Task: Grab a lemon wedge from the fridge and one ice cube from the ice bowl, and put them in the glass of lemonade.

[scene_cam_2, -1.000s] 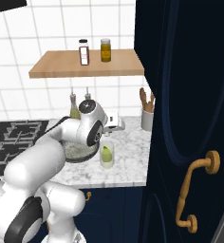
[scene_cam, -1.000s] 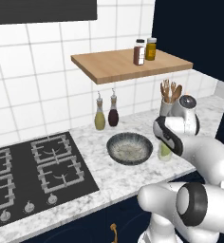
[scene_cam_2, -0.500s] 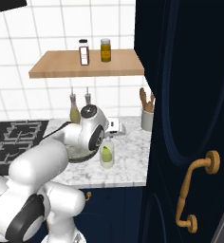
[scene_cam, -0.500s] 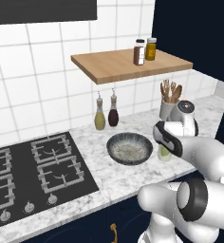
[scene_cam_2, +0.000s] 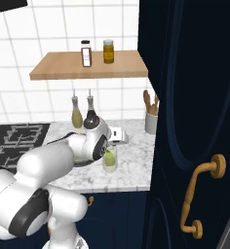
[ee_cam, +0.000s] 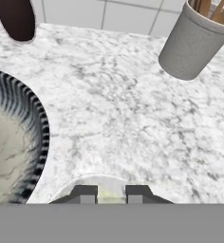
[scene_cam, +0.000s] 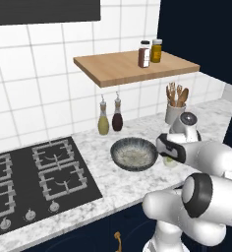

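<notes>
Drop step, likely — hand [ee_cam: 111, 193] pressed nearly together right over the glass of lemonade [scene_cam_2: 109, 160] on the bench [scene_cam: 113, 184] beside the ice bowl [scene_cam: 134, 153]; held piece unclear — next: part fingers, lift clear.

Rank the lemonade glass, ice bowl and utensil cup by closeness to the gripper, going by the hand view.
1. Glass of lemonade: directly under the gripper.
2. Ice bowl: just left.
3. Utensil cup: far upper right, by the tiled wall.
</notes>
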Motion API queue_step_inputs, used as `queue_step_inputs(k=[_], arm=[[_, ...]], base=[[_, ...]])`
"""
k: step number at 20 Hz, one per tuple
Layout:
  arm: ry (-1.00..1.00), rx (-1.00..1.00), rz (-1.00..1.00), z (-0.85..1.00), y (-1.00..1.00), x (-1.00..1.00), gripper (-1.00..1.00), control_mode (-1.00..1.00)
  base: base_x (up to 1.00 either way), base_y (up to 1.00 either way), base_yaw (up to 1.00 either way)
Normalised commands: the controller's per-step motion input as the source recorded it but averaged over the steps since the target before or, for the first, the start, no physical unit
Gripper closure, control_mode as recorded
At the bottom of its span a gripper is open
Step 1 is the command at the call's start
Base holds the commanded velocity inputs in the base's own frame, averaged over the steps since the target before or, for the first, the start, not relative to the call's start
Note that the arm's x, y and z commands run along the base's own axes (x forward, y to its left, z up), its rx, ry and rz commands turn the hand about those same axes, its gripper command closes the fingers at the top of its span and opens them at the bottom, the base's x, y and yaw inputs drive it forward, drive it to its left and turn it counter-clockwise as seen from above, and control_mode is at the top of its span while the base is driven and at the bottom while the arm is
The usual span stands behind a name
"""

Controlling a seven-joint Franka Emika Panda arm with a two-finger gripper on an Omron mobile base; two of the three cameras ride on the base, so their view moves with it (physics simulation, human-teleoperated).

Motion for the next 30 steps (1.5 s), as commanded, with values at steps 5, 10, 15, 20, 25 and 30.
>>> queue_step_inputs(k=[5, 10, 15, 20, 25, 30], arm=[[0.00, 0.00, -0.01, -0.02, 0.02, 0.16, -1.00, -1.00], [0.04, 0.00, 0.00, 0.16, 0.00, 0.04, -1.00, -1.00], [0.00, 0.00, -0.06, 0.65, 0.00, -0.10, -1.00, -1.00], [-0.14, 0.00, -0.02, 0.83, 0.00, -0.45, -1.00, -1.00], [-0.49, 0.00, 0.07, 0.86, 0.06, -1.00, -1.00, -1.00], [-0.56, -0.08, 0.09, 0.84, 0.23, -1.00, -1.00, -1.00]], base=[[0.00, 0.00, 0.00], [0.00, 0.00, 0.00], [0.00, 0.00, 0.00], [0.00, 0.00, 0.00], [0.00, 0.00, 0.00], [0.00, 0.00, 0.00]])
